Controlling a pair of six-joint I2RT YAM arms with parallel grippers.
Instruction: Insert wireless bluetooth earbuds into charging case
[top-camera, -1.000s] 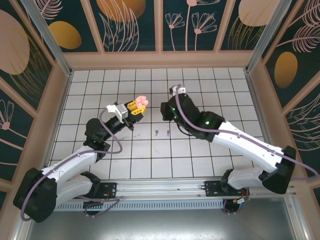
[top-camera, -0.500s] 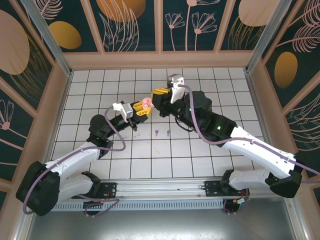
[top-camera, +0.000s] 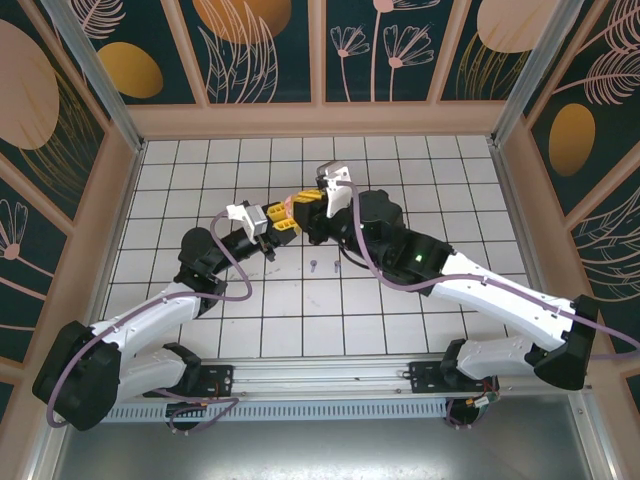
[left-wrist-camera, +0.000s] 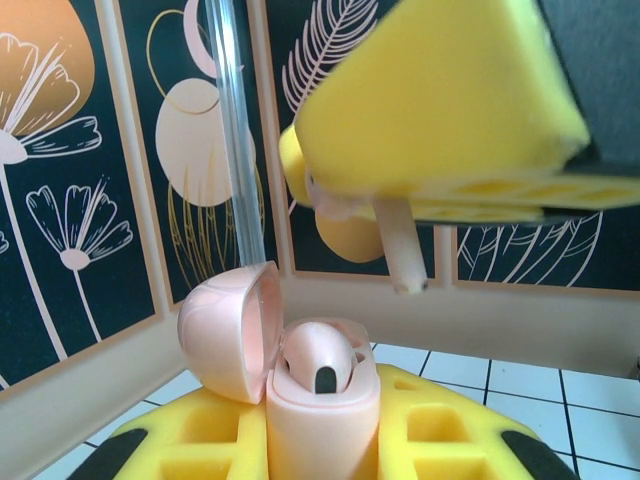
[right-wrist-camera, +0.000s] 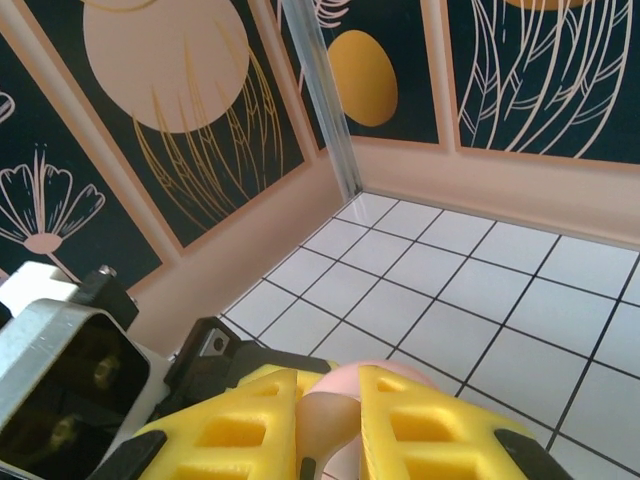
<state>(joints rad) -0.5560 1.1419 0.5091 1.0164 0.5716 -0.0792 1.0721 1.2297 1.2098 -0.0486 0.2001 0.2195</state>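
My left gripper (left-wrist-camera: 322, 445) is shut on a pale pink charging case (left-wrist-camera: 322, 420) and holds it upright with its lid (left-wrist-camera: 225, 335) swung open to the left. One pink earbud (left-wrist-camera: 318, 358) sits in the case. My right gripper (right-wrist-camera: 330, 375) is shut on a second pale pink earbud (right-wrist-camera: 325, 425), which hangs stem-down (left-wrist-camera: 400, 250) just above and slightly right of the case's open top, apart from it. From above, both grippers (top-camera: 283, 222) (top-camera: 310, 205) meet over the middle of the floor around the case (top-camera: 291, 207). Two lilac earbuds (top-camera: 314, 265) (top-camera: 337, 266) lie on the tiles below.
White tiled floor (top-camera: 450, 180) inside a walled enclosure with patterned panels (top-camera: 265, 50). A metal corner post (right-wrist-camera: 320, 95) stands at the back. The left wrist's camera housing (right-wrist-camera: 60, 370) is close beside the right fingers.
My right gripper has swung left and up with the pink earbud until it is over the open case. My left gripper with the case has shifted slightly right.
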